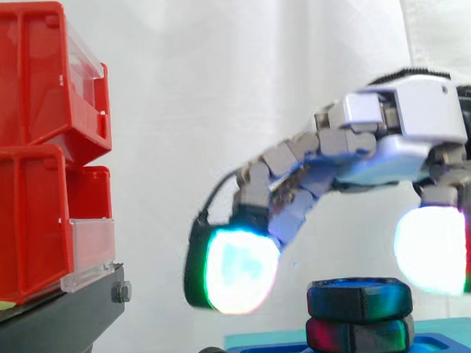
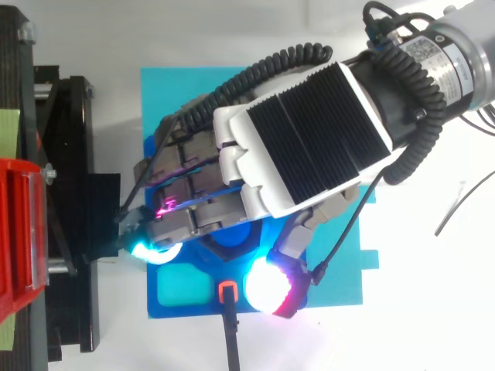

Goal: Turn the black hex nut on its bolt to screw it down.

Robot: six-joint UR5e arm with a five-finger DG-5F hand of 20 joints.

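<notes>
Before a white curtain, the hand [image 1: 410, 128] hovers over the black nut [image 1: 359, 299], fingers [image 1: 240, 269] apart, gripping nothing; next it likely lowers and pinches the nut's flats.

A white curtain [image 1: 253, 78] is hanging behind the work area, falling in soft vertical folds. Red bins [image 1: 19, 86] are sitting stacked on a black stand [image 1: 52, 327] at the left, each carrying a clear front panel [image 1: 93, 239]. A white surface [image 2: 433, 309] is lying underneath.
</notes>
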